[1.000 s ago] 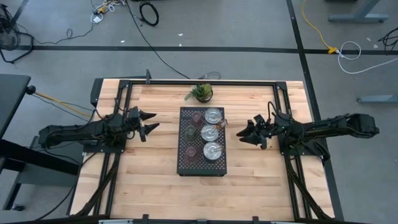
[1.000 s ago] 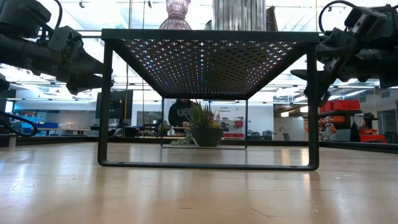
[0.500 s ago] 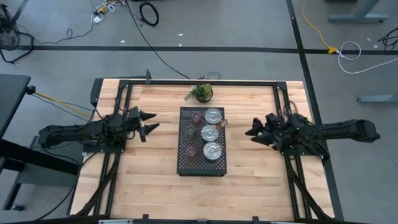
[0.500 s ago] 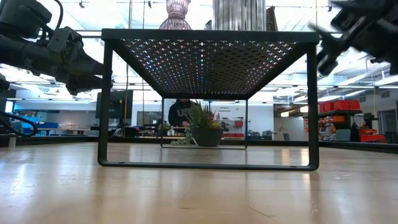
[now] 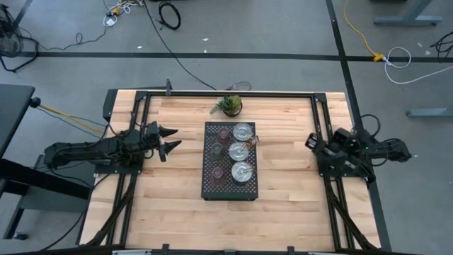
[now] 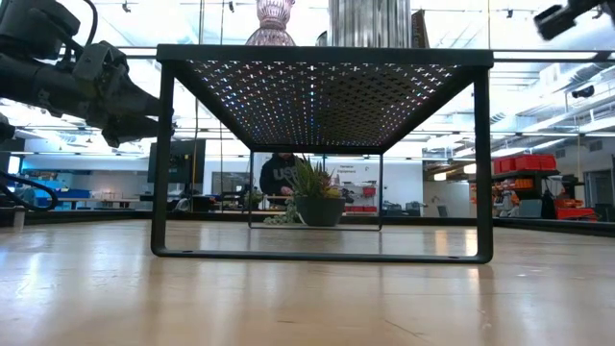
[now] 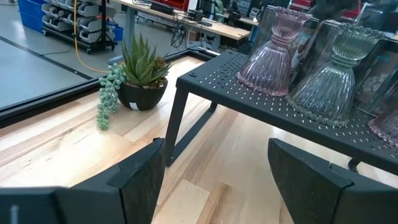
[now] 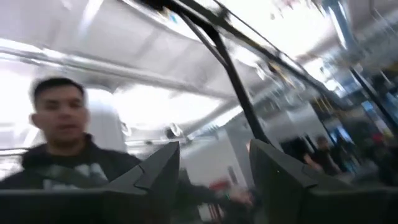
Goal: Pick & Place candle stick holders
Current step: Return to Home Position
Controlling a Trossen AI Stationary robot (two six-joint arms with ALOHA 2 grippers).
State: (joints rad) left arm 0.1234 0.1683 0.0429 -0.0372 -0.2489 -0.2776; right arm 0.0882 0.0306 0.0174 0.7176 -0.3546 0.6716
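Left gripper [image 5: 175, 138] hovers just off the left side of the black perforated shelf [image 5: 209, 190], fingers spread wide, nothing in them. All six candle stick holders [image 5: 242, 172] sit on top of the shelf: glass cups [image 5: 217, 149] in the left column, silver holders [image 5: 239, 151] in the right. A potted plant [image 5: 229, 105] stands just behind. Right gripper [image 5: 313, 142] is folded up at the right edge of the table [image 5: 177, 205] – fingers apart, empty, its camera facing a person [image 8: 62, 171].

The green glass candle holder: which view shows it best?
The left wrist view: the green glass candle holder stands close on the shelf beside a pink one. The high view shows only its top; the other views miss it.
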